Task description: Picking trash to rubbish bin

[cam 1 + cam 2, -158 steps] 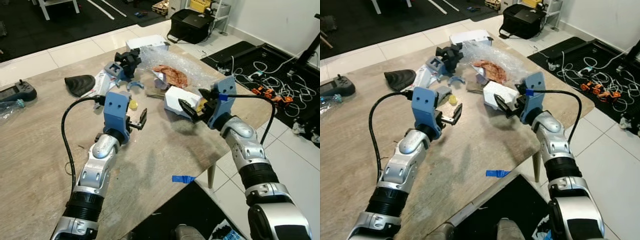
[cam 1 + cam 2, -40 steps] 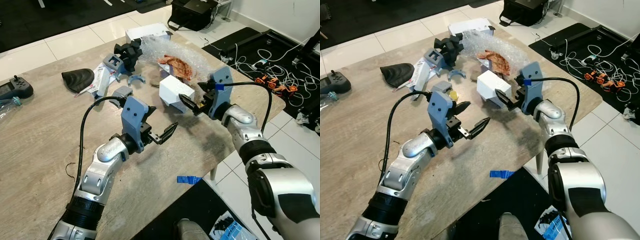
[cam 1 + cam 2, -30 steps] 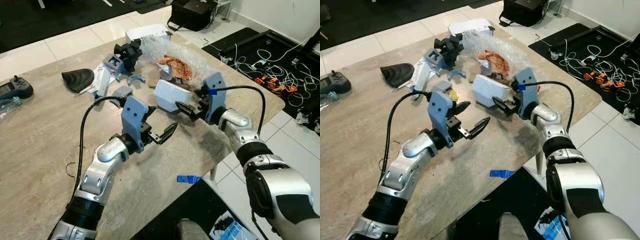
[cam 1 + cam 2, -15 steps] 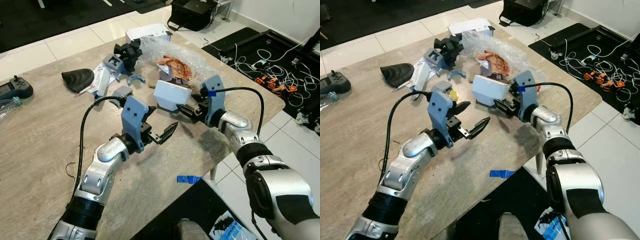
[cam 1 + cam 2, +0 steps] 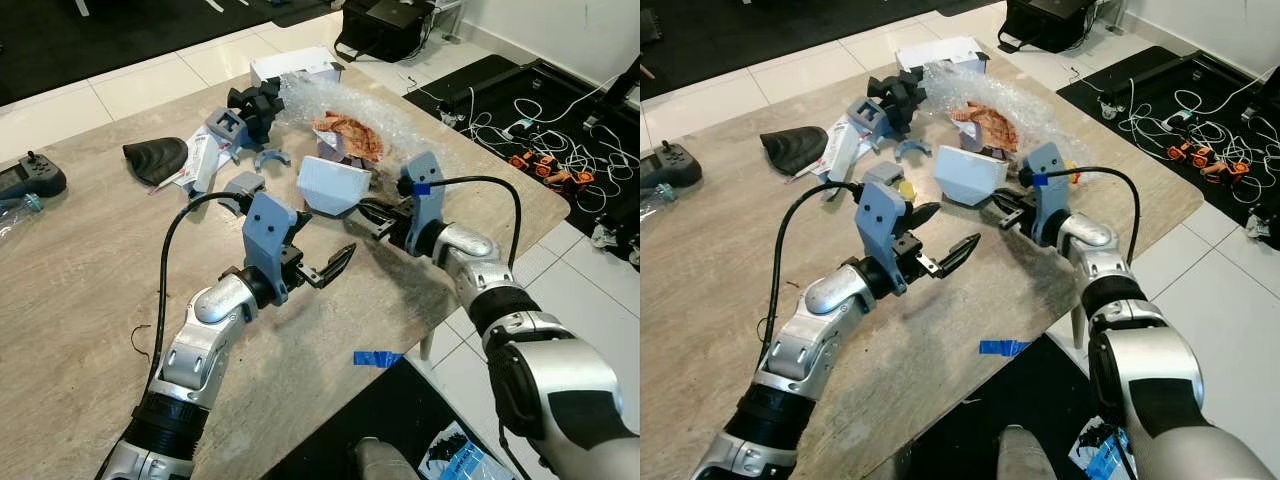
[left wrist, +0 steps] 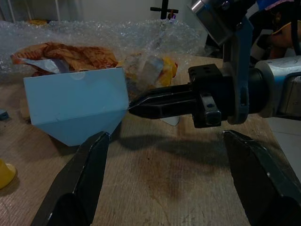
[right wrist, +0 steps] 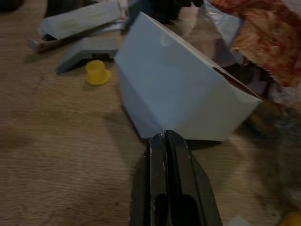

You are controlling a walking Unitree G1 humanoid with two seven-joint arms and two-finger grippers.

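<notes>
Left wrist view shows the right gripper (image 6: pixel 134 104) shut and empty, touching the box (image 6: pixel 75 109) on the table (image 6: pixel 155 188) (left gripper (image 5: pixel 335 262) waits wide open), so it may slip.

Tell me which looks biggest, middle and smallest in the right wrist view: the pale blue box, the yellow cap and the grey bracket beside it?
1. pale blue box, though it sits nearest the camera, which helps it look big.
2. grey bracket.
3. yellow cap.
</notes>
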